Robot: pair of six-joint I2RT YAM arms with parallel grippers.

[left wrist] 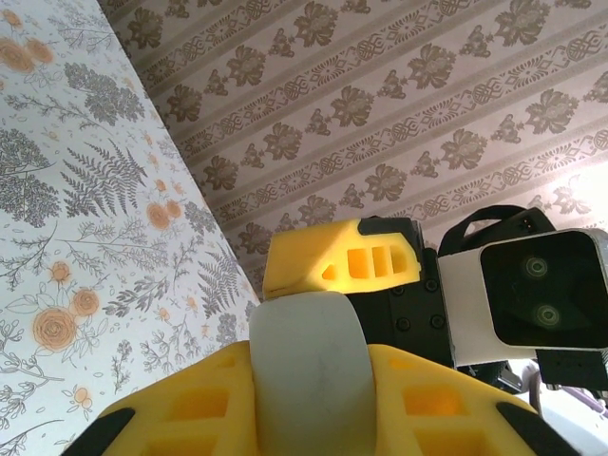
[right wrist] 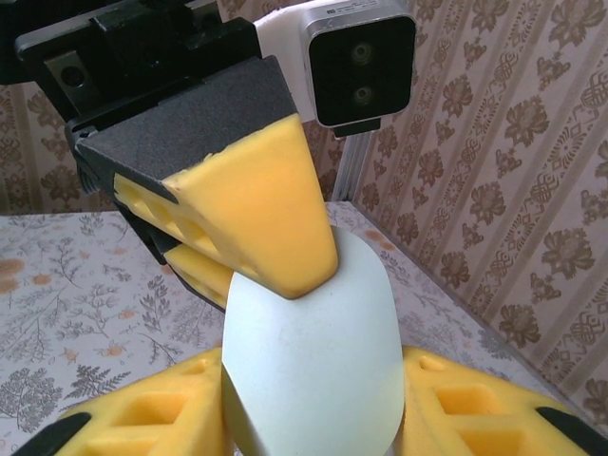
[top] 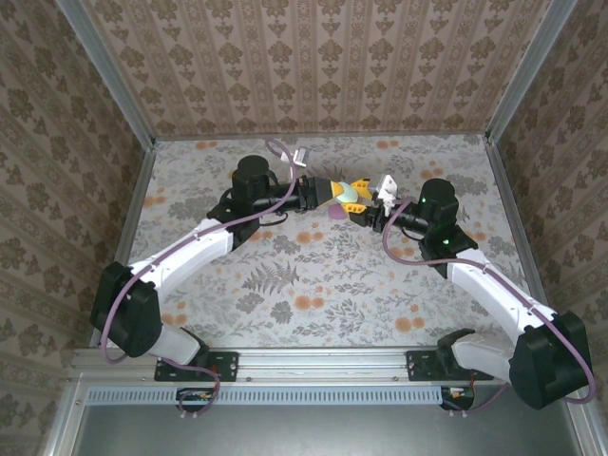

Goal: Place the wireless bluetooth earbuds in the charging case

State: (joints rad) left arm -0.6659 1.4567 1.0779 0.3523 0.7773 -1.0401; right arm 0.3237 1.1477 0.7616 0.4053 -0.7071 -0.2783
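You are holding the charging case (right wrist: 313,361) over the worktop (top: 313,275), toward 12 o'clock.
Your left gripper (top: 339,193) is pinching it from 9 o'clock, your right gripper (top: 364,199) from 3 o'clock; be squeezing softly so it is not slipping.

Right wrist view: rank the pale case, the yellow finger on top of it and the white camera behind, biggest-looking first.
Largest: pale case, though it sits nearest the lens and runs off the bottom edge.
Then: top yellow finger, then white camera.
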